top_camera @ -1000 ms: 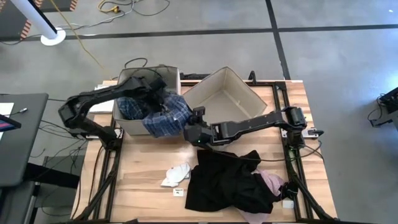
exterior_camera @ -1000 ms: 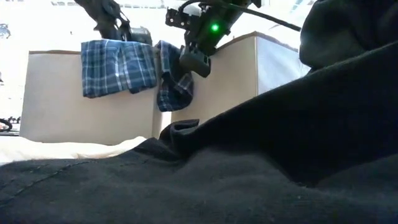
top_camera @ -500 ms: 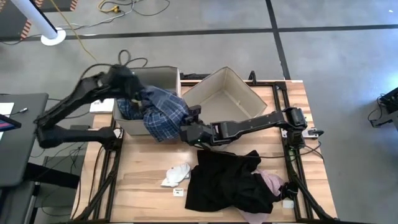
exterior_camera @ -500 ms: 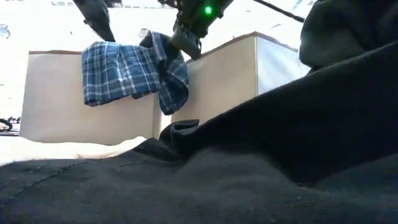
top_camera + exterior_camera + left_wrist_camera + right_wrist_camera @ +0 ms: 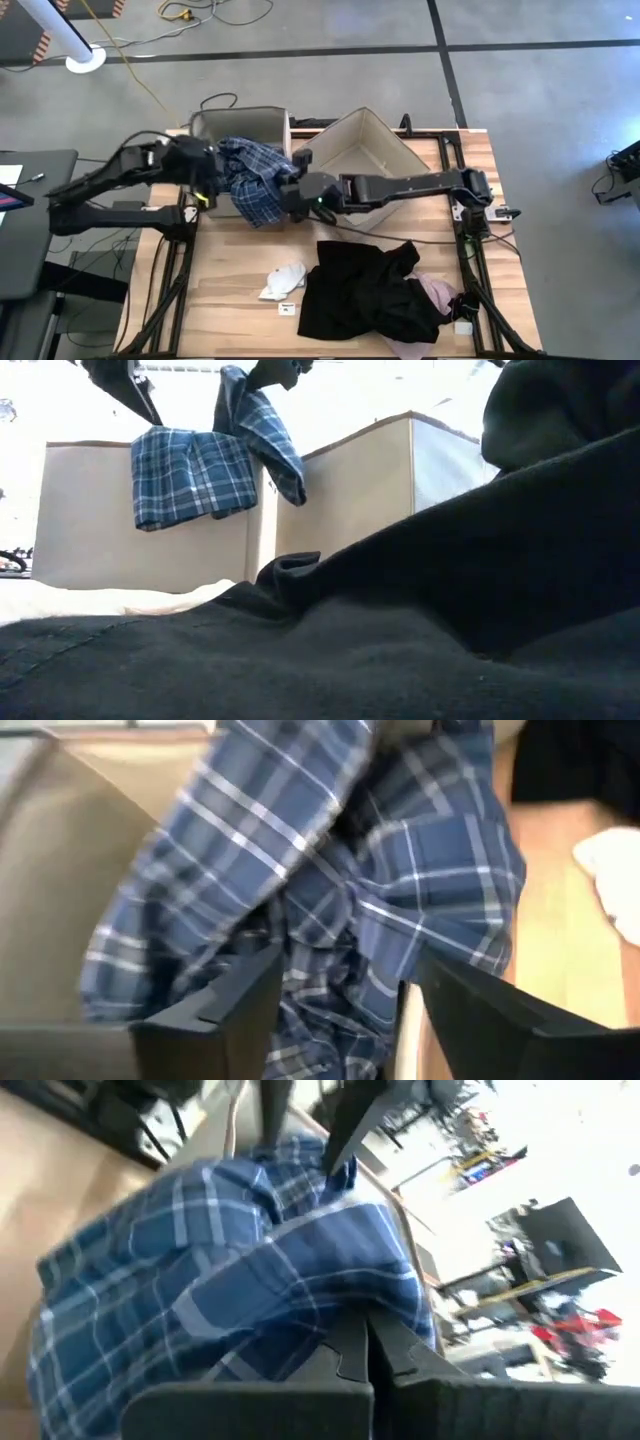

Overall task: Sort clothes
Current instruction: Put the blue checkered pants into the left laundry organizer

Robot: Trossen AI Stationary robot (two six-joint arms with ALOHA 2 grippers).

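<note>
Now plaid shirt (image 5: pixel 255 180) higher, right gripper (image 5: pixel 288 192) clamped.

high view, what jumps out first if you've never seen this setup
The blue-and-white plaid shirt spills over the front wall of the left beige box, with the right gripper shut on its edge and the left gripper open beside it. Nearer the table's front lies a large black garment, a small white piece to its left.

Wooden table (image 5: pixel 230 270) under two beige boxes (image 5: pixel 365 150), black garment (image 5: pixel 365 290) (pink beneath), white piece (image 5: pixel 281 282)
</note>
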